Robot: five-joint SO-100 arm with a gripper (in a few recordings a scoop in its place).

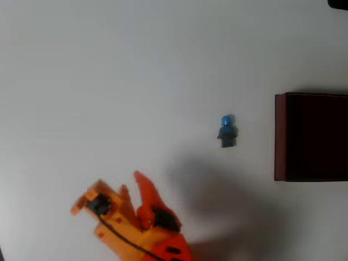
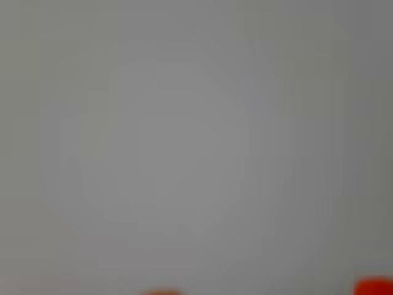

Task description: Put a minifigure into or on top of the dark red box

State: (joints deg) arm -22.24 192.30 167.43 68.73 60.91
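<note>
Reaching comes first, and I have not got there yet. From above, my jaws (image 1: 132,190) sit low on the worktop (image 1: 109,81), well apart from the minifigure (image 1: 227,131). They hold nothing. I see one red finger (image 1: 145,190) and a shorter orange one beside it, with a small gap between them, but I cannot tell for sure if they are spread or pressed together.

The minifigure lies on the worktop with its blue head up in the picture. It is between my jaws and the box (image 1: 311,137), nearer to the box. The box sits at the right edge, open, dark inside, and part of it runs out of the picture. The minifigure is not touching it.

My wrist view is all grey blur, with a bit of red (image 2: 373,286) at the bottom corner. It does not help me aim.

So the step in hand is getting over to the minifigure. Next I think I need to swing right and up in the picture, open my jaws wide enough, and come down over the small body. It is tiny, so I must line up well or I could knock it away.
</note>
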